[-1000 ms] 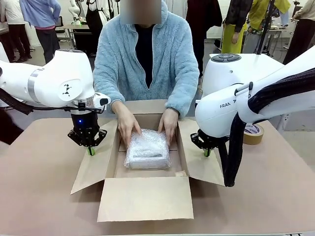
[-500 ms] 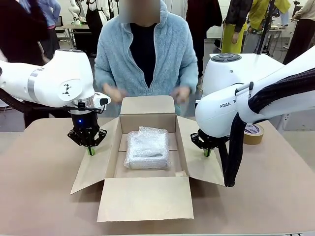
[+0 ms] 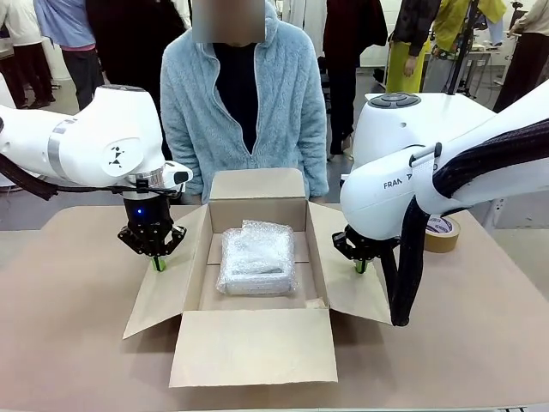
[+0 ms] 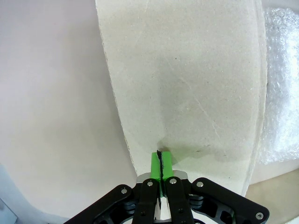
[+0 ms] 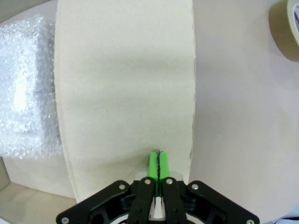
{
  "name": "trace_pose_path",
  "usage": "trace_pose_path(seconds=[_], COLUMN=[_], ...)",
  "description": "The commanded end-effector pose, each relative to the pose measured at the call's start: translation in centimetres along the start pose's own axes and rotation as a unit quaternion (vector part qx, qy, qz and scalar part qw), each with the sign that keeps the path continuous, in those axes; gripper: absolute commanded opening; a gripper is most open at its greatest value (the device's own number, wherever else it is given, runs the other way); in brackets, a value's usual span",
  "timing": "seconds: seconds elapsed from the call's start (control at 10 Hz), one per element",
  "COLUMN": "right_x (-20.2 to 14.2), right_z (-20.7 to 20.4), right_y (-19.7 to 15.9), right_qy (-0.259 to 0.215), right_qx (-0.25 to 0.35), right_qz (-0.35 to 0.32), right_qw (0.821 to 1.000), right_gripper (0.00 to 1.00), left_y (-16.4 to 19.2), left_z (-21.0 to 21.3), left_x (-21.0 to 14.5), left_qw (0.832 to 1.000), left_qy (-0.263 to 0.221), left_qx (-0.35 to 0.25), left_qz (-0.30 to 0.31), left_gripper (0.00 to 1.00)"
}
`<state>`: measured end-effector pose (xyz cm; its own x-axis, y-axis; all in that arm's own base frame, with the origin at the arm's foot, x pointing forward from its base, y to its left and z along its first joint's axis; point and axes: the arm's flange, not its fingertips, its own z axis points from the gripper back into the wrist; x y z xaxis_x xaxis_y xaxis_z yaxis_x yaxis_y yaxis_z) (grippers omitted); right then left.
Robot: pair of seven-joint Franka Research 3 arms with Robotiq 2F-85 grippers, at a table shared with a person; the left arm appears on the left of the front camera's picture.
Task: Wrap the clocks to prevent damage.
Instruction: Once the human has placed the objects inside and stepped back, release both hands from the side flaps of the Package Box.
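clocks [image 3: 256,258]: 1 bubble-wrapped bundle, lying flat inside the open cardboard box [image 3: 254,347]
left gripper [image 3: 158,264]: pads pressed together, empty, tip over the box's left flap
right gripper [image 3: 360,267]: pads pressed together, empty, tip over the right flap
tape roll [image 3: 442,233]: on table [image 3: 69,343], right of box

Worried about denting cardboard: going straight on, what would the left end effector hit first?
Likely the box's open side flap, directly ahead of the shut left end effector; how near is unclear.
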<state>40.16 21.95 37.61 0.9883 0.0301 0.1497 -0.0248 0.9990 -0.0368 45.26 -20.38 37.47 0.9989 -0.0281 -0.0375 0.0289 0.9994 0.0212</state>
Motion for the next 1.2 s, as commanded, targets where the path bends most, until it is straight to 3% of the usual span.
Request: trace_pose_path(seconds=[0.0,0.5,0.6,0.8,0.9,1.1], right_x=[-0.1,-0.1,0.0,1.6,2.6,5.9], right_z=[-0.1,-0.1,0.0,4.4,7.1,11.4], right_y=[0.0,0.0,0.0,-0.4,-0.6,-1.3], right_qy=[0.002,0.002,0.0,0.001,0.01,0.081], right_qx=[-0.003,-0.003,0.0,0.025,0.026,0.017], right_qz=[0.0,0.0,0.0,0.083,0.137,0.245], right_qw=[1.0,1.0,1.0,0.996,0.99,0.966], right_gripper=[0.01,0.01,0.01,0.01,0.01,0.01], left_y=[0.1,0.0,0.2,2.4,4.0,7.7], left_z=[-0.1,0.0,0.6,4.1,6.3,9.8], left_x=[-0.1,0.0,0.1,-1.6,-2.4,-2.8], left_qw=[1.0,1.0,0.998,0.979,0.962,0.929], left_qy=[0.003,0.0,-0.016,-0.063,-0.076,-0.075], left_qx=[0.004,0.0,-0.01,-0.028,-0.011,-0.014], left_qz=[-0.001,0.0,-0.056,-0.19,-0.262,-0.363], left_gripper=[0.0,0.0,0.0,0.0,0.0,0.0])
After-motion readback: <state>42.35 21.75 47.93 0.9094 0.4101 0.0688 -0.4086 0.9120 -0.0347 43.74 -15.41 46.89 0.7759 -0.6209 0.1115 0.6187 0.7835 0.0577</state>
